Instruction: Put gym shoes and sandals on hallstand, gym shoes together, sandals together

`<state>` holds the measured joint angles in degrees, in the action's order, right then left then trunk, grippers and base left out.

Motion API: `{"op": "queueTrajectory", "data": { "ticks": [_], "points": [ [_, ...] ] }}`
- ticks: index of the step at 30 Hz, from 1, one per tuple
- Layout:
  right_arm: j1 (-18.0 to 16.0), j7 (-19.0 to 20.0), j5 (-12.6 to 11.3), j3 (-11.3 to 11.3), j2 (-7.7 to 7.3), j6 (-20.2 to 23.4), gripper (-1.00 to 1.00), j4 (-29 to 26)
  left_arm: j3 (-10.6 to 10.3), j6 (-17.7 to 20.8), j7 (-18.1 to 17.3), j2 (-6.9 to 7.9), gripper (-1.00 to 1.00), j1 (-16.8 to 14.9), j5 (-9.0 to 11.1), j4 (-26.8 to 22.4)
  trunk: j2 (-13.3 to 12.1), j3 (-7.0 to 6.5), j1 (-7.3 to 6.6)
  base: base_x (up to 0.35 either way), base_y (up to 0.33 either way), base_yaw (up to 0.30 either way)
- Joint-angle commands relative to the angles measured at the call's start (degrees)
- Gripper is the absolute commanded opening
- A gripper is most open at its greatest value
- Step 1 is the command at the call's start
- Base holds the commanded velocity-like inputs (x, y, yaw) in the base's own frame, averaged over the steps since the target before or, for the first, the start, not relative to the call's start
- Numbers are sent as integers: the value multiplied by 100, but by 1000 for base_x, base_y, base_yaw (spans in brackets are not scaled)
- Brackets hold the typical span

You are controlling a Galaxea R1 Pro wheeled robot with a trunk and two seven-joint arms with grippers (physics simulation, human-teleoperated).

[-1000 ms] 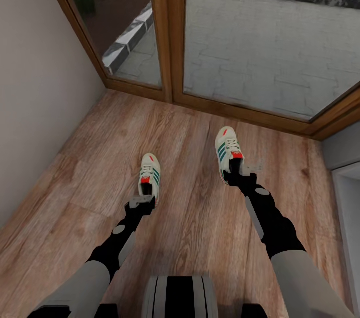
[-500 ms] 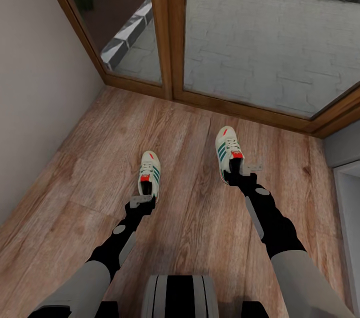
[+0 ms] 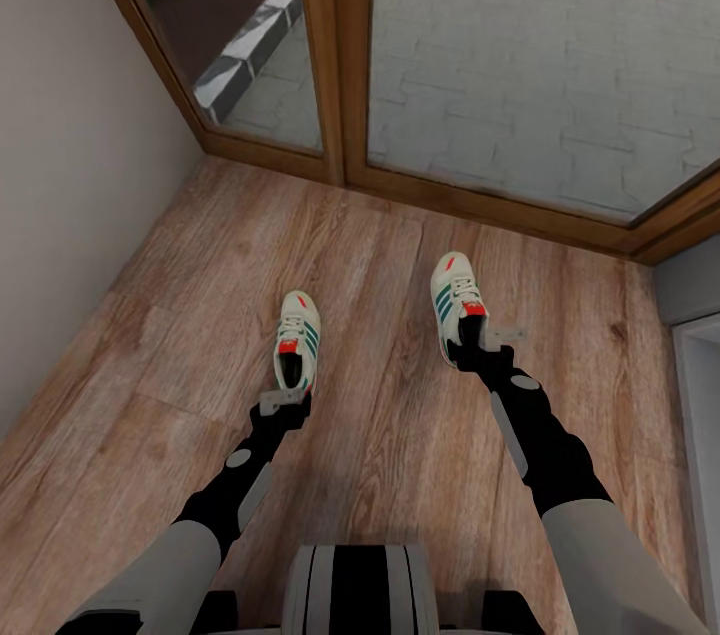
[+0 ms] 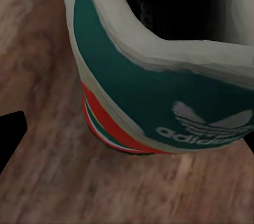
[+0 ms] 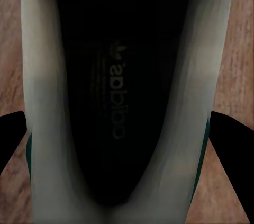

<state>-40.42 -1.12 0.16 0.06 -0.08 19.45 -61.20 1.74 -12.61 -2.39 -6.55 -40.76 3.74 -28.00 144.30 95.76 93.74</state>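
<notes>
Two cream gym shoes with green stripes show in the head view on the wood-plank corridor floor. The left gym shoe rests on the planks with its heel just ahead of my left gripper, which stands open, one dark finger well clear of the heel. My right gripper is shut on the right gym shoe at its heel end. Its fingers press both sides of that shoe's dark opening. The sandals and the hallstand are out of view.
A wood-framed glass door closes the corridor ahead, with paving outside. A plain pale wall runs along the left. A grey wall corner and a white edge stand at the right.
The camera has shifted: floor and door sit higher in the picture. The left shoe went with the floor, slightly further from my left gripper. The right shoe kept its place in my right gripper.
</notes>
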Motion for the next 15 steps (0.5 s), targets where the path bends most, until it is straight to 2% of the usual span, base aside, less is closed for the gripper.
{"op": "queueTrajectory", "data": {
  "ticks": [1,15],
  "points": [
    [-1,-12,2,3,-1,32,-100,-8,18,-14,-25,-4,100,-2,39,5,1,7,-1,0,0,0],
    [-1,-12,2,3,-1,32,-100,-14,12,-14,-25,-4,100,-2,39,5,1,17,-1,0,0,0]
  ]
}}
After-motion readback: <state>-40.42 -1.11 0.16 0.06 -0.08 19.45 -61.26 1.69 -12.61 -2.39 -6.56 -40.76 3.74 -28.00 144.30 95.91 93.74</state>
